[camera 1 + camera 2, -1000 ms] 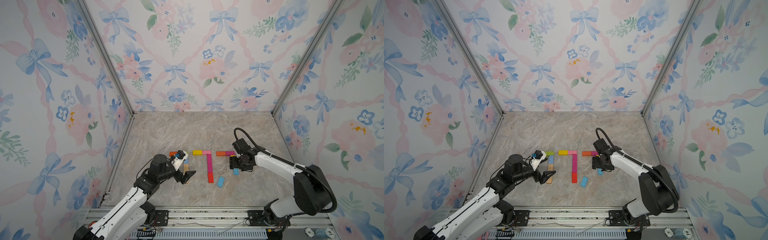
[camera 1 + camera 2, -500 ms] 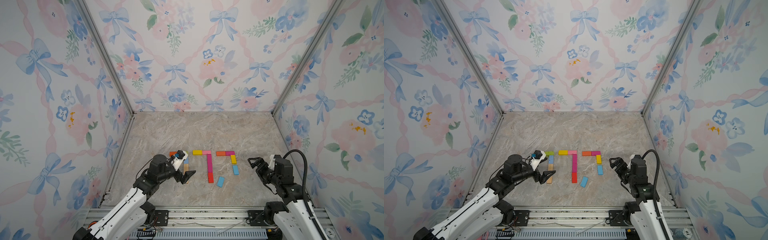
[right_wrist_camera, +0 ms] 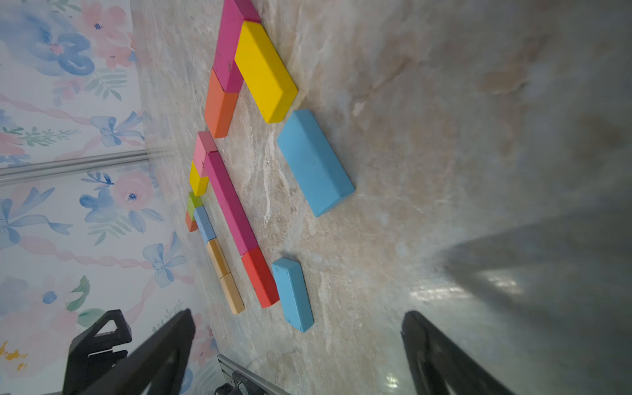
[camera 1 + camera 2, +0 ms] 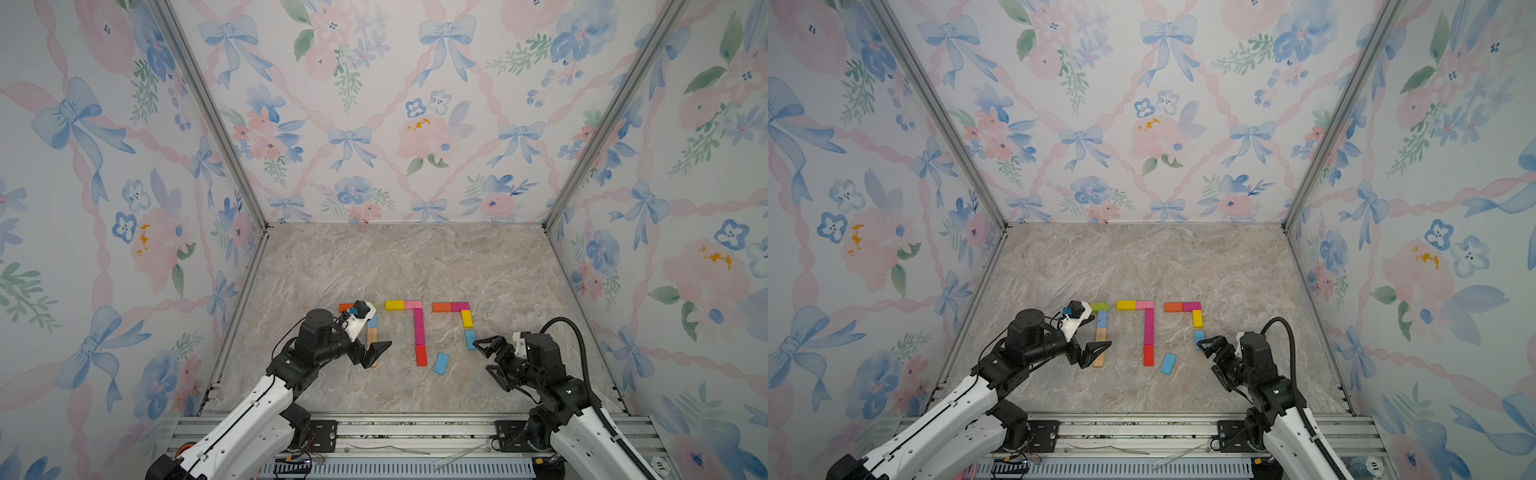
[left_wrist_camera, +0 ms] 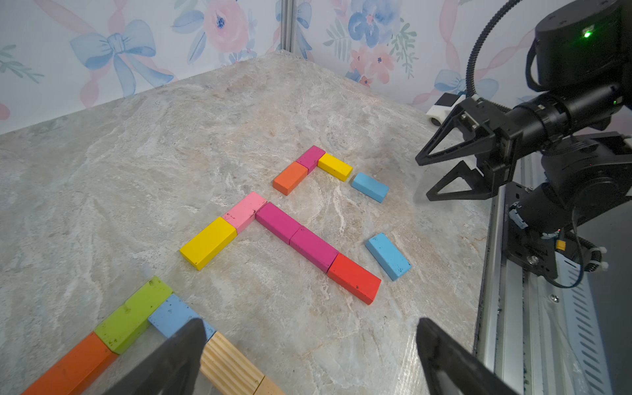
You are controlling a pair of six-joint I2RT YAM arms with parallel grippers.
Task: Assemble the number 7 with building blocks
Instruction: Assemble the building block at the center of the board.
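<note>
TRIO OF SEVENS, ONE SHORT: Nearest the rail, at the 6 o'clock edge of the tabletop (image 4: 374, 266), both arms are empty. The right pincer (image 4: 482, 356) gapes wide at about 4 o'clock and holds nothing. The left pincer (image 5: 309, 323), just as wide and empty, hangs at about 8 o'clock over the plain-wood blocks (image 4: 1099, 347) of the left-hand seven; neither finger touches them.

Between the arms lies the loose blue block (image 4: 441, 363), flat and askew. It is at 9 o'clock from the right pincer, with the red block (image 4: 421, 355) just beside it at its 10 o'clock.

Farther in, the right-hand seven looks unfinished. Its stem has only the second blue block (image 4: 470, 339), then the yellow block (image 4: 466, 318), the blue one a touch off the yellow's line. Beyond them, at 12 o'clock, the orange block (image 4: 441, 307) and magenta block (image 4: 459, 306) form the top bar.

The likely job is to carry the loose blue block to the 6 o'clock end of that short stem. To do it well, the right wrist should turn to match the block's slant so the jaws close across its long sides. The finger on the red block's side must come down clear of it. Then lift, square the block to the stem and set it end to end, without shoving the second blue block.
</note>
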